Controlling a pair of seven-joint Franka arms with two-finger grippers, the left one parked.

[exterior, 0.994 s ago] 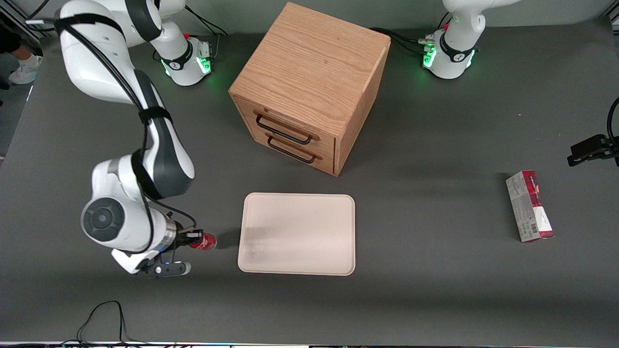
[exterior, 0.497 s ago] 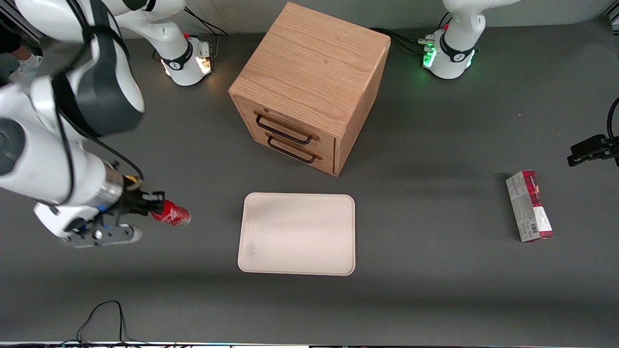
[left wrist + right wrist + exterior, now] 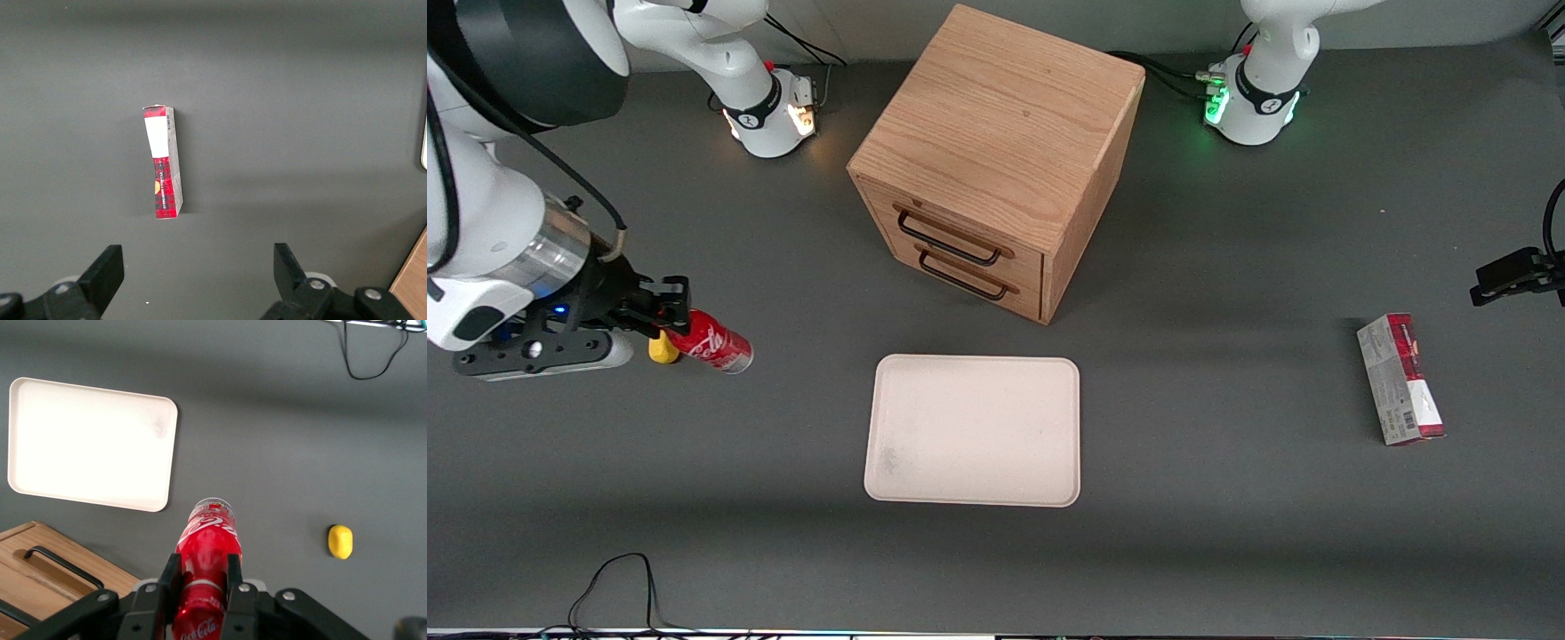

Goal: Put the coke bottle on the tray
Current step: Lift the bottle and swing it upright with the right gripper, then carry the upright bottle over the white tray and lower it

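Observation:
My right gripper (image 3: 669, 317) (image 3: 201, 569) is shut on the coke bottle (image 3: 713, 346) (image 3: 208, 547), a small red bottle with white lettering. It holds the bottle lifted above the table, upright, its base end sticking out past the fingers. The tray (image 3: 974, 430) (image 3: 91, 444), cream with rounded corners and a faint grey smudge, lies flat on the table in front of the cabinet. The bottle hangs well off the tray, toward the working arm's end of the table.
A wooden drawer cabinet (image 3: 996, 160) (image 3: 47, 570) with two dark handles stands farther from the front camera than the tray. A small yellow lump (image 3: 661, 351) (image 3: 340, 541) lies on the table under the gripper. A red-and-grey carton (image 3: 1400, 379) (image 3: 163, 162) lies toward the parked arm's end.
The right gripper rose higher above the table with the bottle in it and moved away from the tray and farther from the front camera. The yellow lump has come into view.

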